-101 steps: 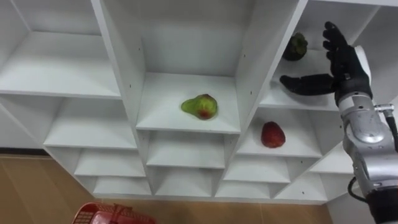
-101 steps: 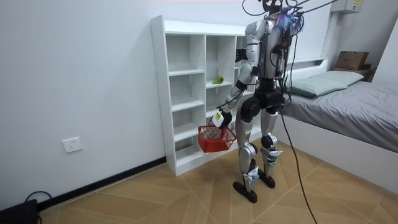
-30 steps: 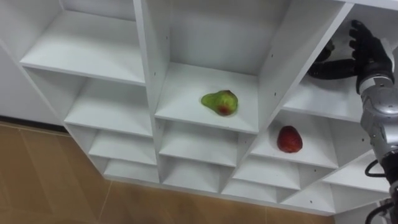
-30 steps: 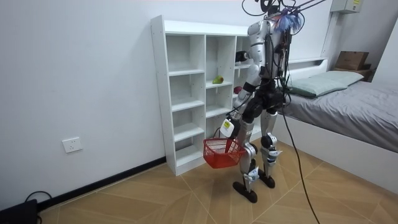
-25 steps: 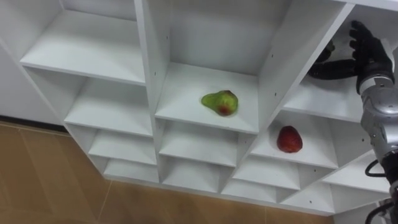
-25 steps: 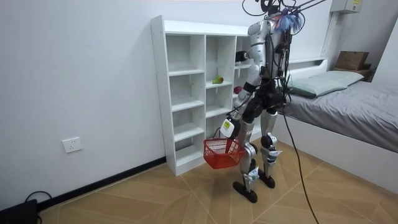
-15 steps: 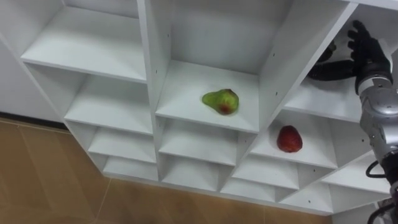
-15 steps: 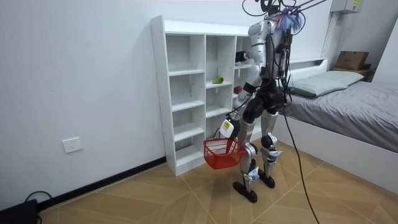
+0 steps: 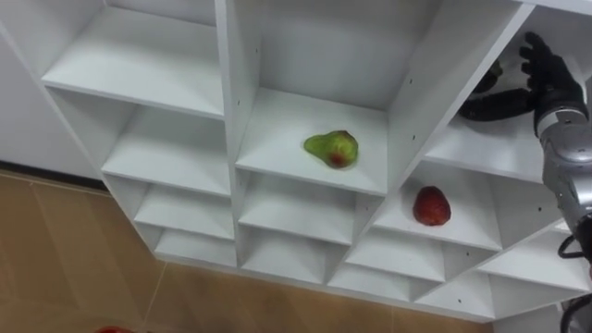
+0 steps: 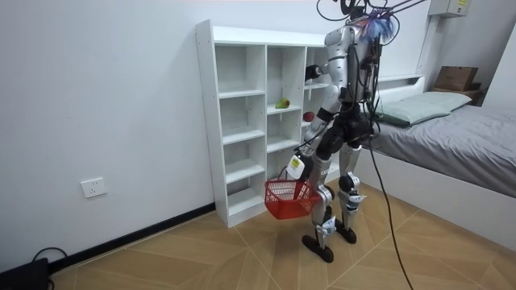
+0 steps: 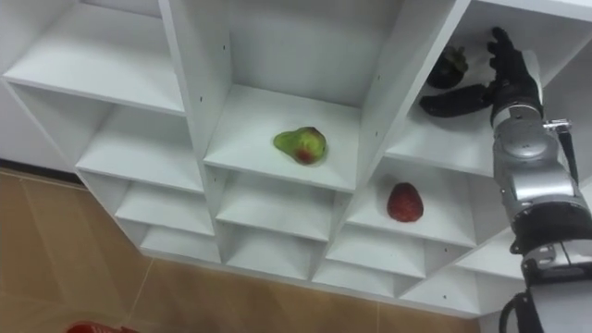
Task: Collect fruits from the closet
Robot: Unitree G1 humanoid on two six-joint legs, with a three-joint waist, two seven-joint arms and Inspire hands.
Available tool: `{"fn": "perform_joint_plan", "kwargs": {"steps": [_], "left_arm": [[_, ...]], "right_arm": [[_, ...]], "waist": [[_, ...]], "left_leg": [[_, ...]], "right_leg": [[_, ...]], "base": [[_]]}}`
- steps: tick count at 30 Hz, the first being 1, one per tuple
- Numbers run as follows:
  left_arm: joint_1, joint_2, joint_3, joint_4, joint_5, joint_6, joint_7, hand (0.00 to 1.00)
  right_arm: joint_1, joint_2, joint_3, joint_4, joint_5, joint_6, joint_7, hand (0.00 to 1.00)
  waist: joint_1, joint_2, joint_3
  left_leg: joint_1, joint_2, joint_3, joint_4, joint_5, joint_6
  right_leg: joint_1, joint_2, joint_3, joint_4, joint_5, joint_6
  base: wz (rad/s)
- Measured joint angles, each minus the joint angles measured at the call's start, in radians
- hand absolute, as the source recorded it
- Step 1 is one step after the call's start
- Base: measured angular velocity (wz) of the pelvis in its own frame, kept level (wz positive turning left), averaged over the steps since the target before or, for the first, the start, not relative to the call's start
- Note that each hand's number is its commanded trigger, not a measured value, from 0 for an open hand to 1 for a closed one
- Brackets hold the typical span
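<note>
1. Since 3.4 seconds ago your right hand (image 9: 544, 81) has gone deeper into the top right compartment of the white open-fronted shelf unit (image 9: 231, 92), and the red plastic basket (image 10: 290, 199) now hangs lower, in front of the robot's legs.
2. Your right hand's fingers are spread wide, with the upper ones raised and the thumb stretched out level underneath. They grip nothing.
3. That hand sits just beside the dark green fruit (image 11: 453, 63) at the back of the same compartment. You cannot tell whether it touches the fruit.
4. Your left hand (image 10: 297, 161) hangs low at the robot's side in the room view, closed round the handle of the red plastic basket.
5. What lies in the basket is too small to make out.
6. In the middle column, a green-and-red pear (image 9: 331, 148) lies on its side, alone in its compartment.
7. One shelf below your right hand, a red fruit (image 9: 431, 205) sits alone in the right column.
8. The robot stands upright, facing the right-hand end of the shelf unit.
</note>
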Motion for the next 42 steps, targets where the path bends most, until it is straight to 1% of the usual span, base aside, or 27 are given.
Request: {"fn": "perform_joint_plan", "kwargs": {"steps": [4,7,21,22,23,24,26,27,28,29,31,33,34,35,38,42], "left_arm": [[0.000,0.001,-0.012,0.005,0.000,0.003,-0.006,1.00],[-0.002,0.001,-0.011,0.006,0.000,0.016,-0.011,1.00],[-0.002,0.000,-0.013,0.018,0.000,0.021,-0.028,1.00],[-0.002,0.000,-0.013,0.018,0.000,0.021,-0.028,1.00],[0.000,0.000,-0.013,0.017,0.000,0.022,-0.028,1.00],[0.000,0.000,-0.013,0.017,0.000,0.023,-0.027,1.00],[-0.001,0.000,-0.013,0.017,0.000,0.024,-0.027,1.00],[-0.001,0.000,-0.013,0.017,0.000,0.024,-0.027,1.00],[-0.002,0.000,-0.013,0.017,0.000,0.024,-0.027,1.00],[-0.004,0.001,-0.013,0.017,0.000,0.024,-0.026,1.00],[-0.007,0.001,-0.019,0.017,0.000,0.023,-0.026,1.00],[-0.020,0.001,-0.036,0.015,-0.001,0.023,-0.025,1.00],[-0.022,0.002,-0.041,0.014,-0.001,0.022,-0.025,1.00],[-0.025,0.002,-0.047,0.013,-0.001,0.022,-0.025,1.00],[-0.028,0.001,-0.062,0.013,-0.001,0.023,-0.026,1.00],[-0.040,0.001,-0.063,0.013,-0.002,0.023,-0.026,1.00]], "right_arm": [[-0.011,0.000,0.000,0.005,0.000,0.005,-0.008,0.00],[-0.013,0.000,0.001,0.005,-0.001,0.011,-0.015,0.00],[-0.014,0.000,0.019,0.006,-0.001,0.011,-0.019,0.00],[-0.014,0.000,0.020,0.005,-0.001,0.012,-0.020,0.07],[-0.014,0.000,0.020,0.004,-0.001,0.012,-0.020,0.45],[-0.014,0.000,0.020,0.002,0.000,0.012,-0.021,0.52],[-0.014,0.000,0.020,0.000,0.002,0.012,-0.029,0.78],[-0.014,0.000,0.019,0.000,0.003,0.012,-0.033,1.00],[-0.015,-0.001,0.018,0.000,0.004,0.012,-0.042,1.00],[-0.019,-0.002,0.028,-0.010,0.006,0.012,-0.027,1.00],[-0.039,0.003,0.069,-0.020,0.006,0.012,-0.014,1.00],[-0.051,0.014,0.106,-0.037,0.007,0.007,0.010,1.00],[-0.052,0.008,0.109,-0.036,-0.002,0.006,0.010,1.00],[-0.054,-0.006,0.109,-0.036,0.002,0.006,0.020,1.00],[-0.054,-0.005,0.114,-0.036,0.002,0.004,0.008,1.00],[-0.059,-0.005,0.113,-0.035,0.005,0.004,0.001,1.00]], "waist": [[0.001,-0.001,0.0006],[0.004,-0.001,0.0006],[0.009,0.001,0.0021],[0.009,0.001,0.0021],[0.008,0.001,0.0022],[0.008,0.000,0.0020],[0.008,0.000,0.0020],[0.008,0.000,0.0020],[0.008,0.001,0.0020],[0.010,0.001,0.0020],[0.013,0.001,0.0021],[0.033,0.001,0.0019],[0.038,-0.001,0.0011],[0.040,-0.003,0.0009],[0.041,0.000,0.0025],[0.047,0.004,0.0050]], "left_leg": [[-0.016,0.000,0.000,0.011,0.000,0.000],[-0.017,0.000,0.000,0.012,0.000,0.000],[-0.014,0.000,0.001,0.010,0.001,0.000],[-0.014,0.000,0.001,0.010,0.001,0.000],[-0.015,0.000,0.001,0.009,0.001,0.000],[-0.016,0.000,0.001,0.009,0.001,0.000],[-0.018,0.001,0.000,0.009,0.002,-0.001],[-0.018,0.001,0.000,0.009,0.003,-0.001],[-0.019,0.001,0.000,0.009,0.003,-0.001],[-0.018,0.001,0.000,0.008,0.004,-0.002],[-0.019,0.002,-0.002,0.006,0.006,-0.003],[-0.021,0.000,-0.014,0.008,0.007,-0.003],[-0.021,0.000,-0.016,0.010,0.008,-0.004],[-0.025,0.000,-0.018,0.010,0.009,-0.004],[-0.031,0.001,-0.021,0.010,0.009,-0.004],[-0.031,0.002,-0.021,-0.005,0.009,-0.005]], "right_leg": [[-0.010,0.000,0.000,0.000,0.001,-0.002],[-0.010,0.000,0.000,-0.002,0.001,-0.002],[-0.010,0.001,0.003,-0.002,0.001,-0.002],[-0.010,0.001,0.003,-0.002,0.001,-0.002],[-0.010,0.001,0.002,-0.002,0.001,-0.002],[-0.011,0.001,0.002,-0.002,0.001,-0.002],[-0.013,0.001,0.001,-0.002,0.001,-0.002],[-0.013,0.001,0.001,-0.002,0.001,-0.002],[-0.013,0.001,0.000,-0.002,0.001,-0.003],[-0.014,0.002,0.000,-0.003,0.002,-0.003],[-0.014,0.002,-0.003,-0.004,0.002,-0.003],[-0.009,0.002,-0.018,-0.012,0.002,-0.004],[-0.010,0.002,-0.022,-0.014,0.003,-0.005],[-0.012,0.002,-0.025,-0.016,0.003,-0.006],[-0.012,0.003,-0.029,-0.016,0.003,-0.006],[-0.016,0.003,-0.032,-0.017,0.003,-0.006]], "base": [[0.00],[0.00],[0.00],[0.00],[0.00],[0.00],[0.00],[0.00],[0.00],[0.00],[0.04],[0.17],[0.16],[0.07],[0.01],[0.00]]}}
